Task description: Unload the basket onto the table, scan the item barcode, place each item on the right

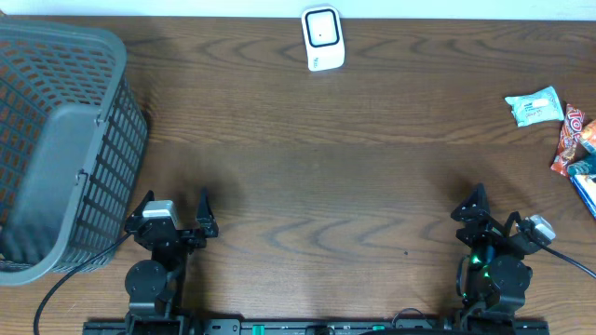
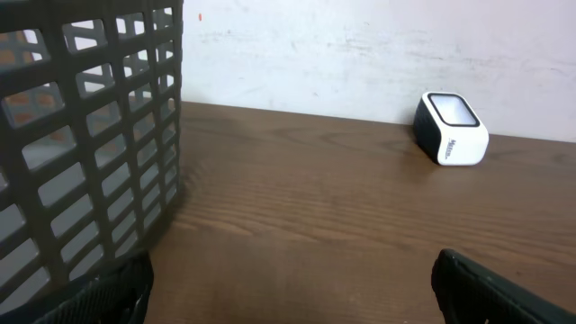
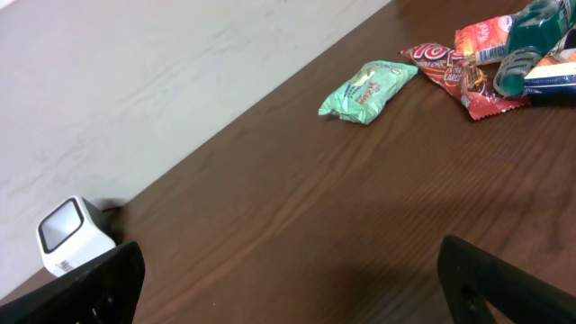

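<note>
Furniture: dark brown wooden table (image 1: 354, 167) with visible grain; pale wall (image 2: 378, 54) running along its far edge
Container: grey plastic lattice basket (image 1: 116, 158), upright at the left edge, reaching from the far left corner most of the way to the near edge
Left arm: black two-finger left gripper (image 1: 176, 207) at the near edge, left of the middle, just beside the basket's wall; its fingers are spread wide over bare wood and grip nothing
Right arm: black two-finger right gripper (image 3: 290, 270) at the near edge, toward the right corner; its fingers are likewise spread wide over bare wood, well apart from the goods
Device: white boxy barcode scanner (image 1: 322, 37) with a dark-framed window, at the middle of the far edge, close to the wall; well apart from both grippers
Goods: mint-green sealed snack packet (image 1: 535, 107) lying flat near the right edge; just beside it, red and orange crinkled wrappers (image 1: 570, 140) heaped at the right edge, partly cut off by the overhead view; a teal-blue item (image 3: 531, 40) rests on them, too cropped to identify
</note>
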Controlling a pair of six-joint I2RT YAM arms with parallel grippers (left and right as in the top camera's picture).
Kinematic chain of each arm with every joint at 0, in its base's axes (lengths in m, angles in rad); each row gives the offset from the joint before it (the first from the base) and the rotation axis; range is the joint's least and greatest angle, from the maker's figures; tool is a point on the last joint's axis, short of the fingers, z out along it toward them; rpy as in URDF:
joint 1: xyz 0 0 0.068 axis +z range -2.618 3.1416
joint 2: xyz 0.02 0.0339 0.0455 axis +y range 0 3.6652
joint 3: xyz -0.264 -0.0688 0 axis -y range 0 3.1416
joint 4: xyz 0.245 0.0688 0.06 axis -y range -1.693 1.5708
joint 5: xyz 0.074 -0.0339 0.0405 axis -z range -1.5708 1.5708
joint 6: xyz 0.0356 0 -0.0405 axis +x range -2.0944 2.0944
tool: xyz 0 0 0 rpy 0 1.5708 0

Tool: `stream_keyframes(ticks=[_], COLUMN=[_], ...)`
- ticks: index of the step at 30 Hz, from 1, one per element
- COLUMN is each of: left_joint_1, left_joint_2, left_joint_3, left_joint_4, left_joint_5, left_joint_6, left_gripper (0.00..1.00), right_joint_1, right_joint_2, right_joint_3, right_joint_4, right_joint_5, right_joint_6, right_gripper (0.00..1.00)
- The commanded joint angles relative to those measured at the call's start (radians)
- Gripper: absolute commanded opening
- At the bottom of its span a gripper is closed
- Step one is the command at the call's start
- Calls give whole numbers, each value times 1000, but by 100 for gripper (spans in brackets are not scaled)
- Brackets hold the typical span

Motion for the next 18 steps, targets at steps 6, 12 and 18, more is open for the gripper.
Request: stream_keyframes(ticks=[6,12,18], left_joint_1=[5,5,5], left_joint_2=[-4,-4,-4], left_joint_3=[-30,-30,-30], left_joint_4=[-16,-16,-16], left_joint_5=[-3,-3,-3], left_joint_6=[21,21,21], left_gripper=[99,99,98], right_joint_1=[-7,-7,-7], right_joint_2=[-1,-5,-54], right_joint_3=[-5,-5,-5], right_joint_4=[3,3,2], right_joint_5=[12,12,12], right_joint_6=[2,2,-10], right_gripper=[99,99,99])
